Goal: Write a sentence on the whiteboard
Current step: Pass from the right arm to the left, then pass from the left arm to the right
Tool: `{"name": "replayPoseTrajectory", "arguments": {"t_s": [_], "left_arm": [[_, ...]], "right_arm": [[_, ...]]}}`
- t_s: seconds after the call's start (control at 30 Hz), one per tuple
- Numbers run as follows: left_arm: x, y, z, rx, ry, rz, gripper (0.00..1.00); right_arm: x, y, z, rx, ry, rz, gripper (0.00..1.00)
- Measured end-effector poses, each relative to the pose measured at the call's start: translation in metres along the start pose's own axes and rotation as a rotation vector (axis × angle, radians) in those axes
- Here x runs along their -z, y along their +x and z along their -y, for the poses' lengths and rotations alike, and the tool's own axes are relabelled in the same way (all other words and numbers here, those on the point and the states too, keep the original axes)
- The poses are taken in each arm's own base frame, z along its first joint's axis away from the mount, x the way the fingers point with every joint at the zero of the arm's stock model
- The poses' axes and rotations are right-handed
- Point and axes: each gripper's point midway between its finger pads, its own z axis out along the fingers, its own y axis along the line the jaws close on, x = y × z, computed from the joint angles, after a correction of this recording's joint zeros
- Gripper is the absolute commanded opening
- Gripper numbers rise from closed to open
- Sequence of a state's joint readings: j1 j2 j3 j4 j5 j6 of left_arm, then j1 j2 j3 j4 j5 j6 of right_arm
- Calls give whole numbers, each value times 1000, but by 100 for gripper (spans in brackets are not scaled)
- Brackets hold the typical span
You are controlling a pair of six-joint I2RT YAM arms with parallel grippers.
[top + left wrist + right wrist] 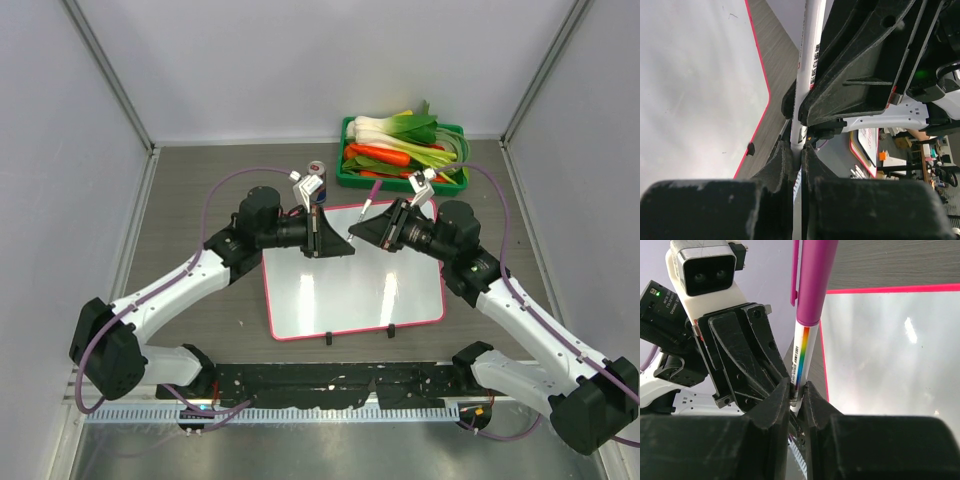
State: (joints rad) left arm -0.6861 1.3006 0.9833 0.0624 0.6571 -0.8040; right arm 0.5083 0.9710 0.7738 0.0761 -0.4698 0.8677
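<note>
The whiteboard (350, 290) lies flat on the table, white with a pink-red frame and two black feet at its near edge. It shows no writing, so the sentence is not in view. A marker (368, 205) with a magenta cap and a white barrel is held over the board's far edge. My left gripper (343, 246) is shut on the white barrel (807, 60). My right gripper (356, 233) is opening around the same marker (805, 347), just below the magenta cap (812, 280). The two grippers face each other, almost touching. The board also shows in the left wrist view (695, 90) and the right wrist view (895, 350).
A green crate (345, 170) of toy vegetables stands at the back right, just beyond the board. A small blue-and-red cylinder (318, 187) shows behind the left wrist. Grey walls close in the left, right and back sides.
</note>
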Motion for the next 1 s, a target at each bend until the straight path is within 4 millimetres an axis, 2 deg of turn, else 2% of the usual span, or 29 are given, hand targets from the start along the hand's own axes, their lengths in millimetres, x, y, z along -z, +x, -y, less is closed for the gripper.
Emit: {"name": "replayPoseTrajectory", "arguments": {"t_s": [0.1,0.17,0.4,0.63,0.67,1.0], "left_arm": [[1,0,2,-4,6,1,0],[3,-1,4,-6,5,6,0],[6,0,6,-16,3,5,0],[12,5,15,-49,38,-16,0],[13,6,16,-55,45,-23,0],[23,16,32,-99,119,-63,0]], "right_arm": [[0,0,-2,7,-11,-4,41],[1,4,-5,9,-26,-23,48],[3,11,-12,21,-70,-66,63],[4,13,-17,30,-96,-79,61],[4,13,-19,33,-103,-79,57],[7,13,-34,53,-181,-87,40]]}}
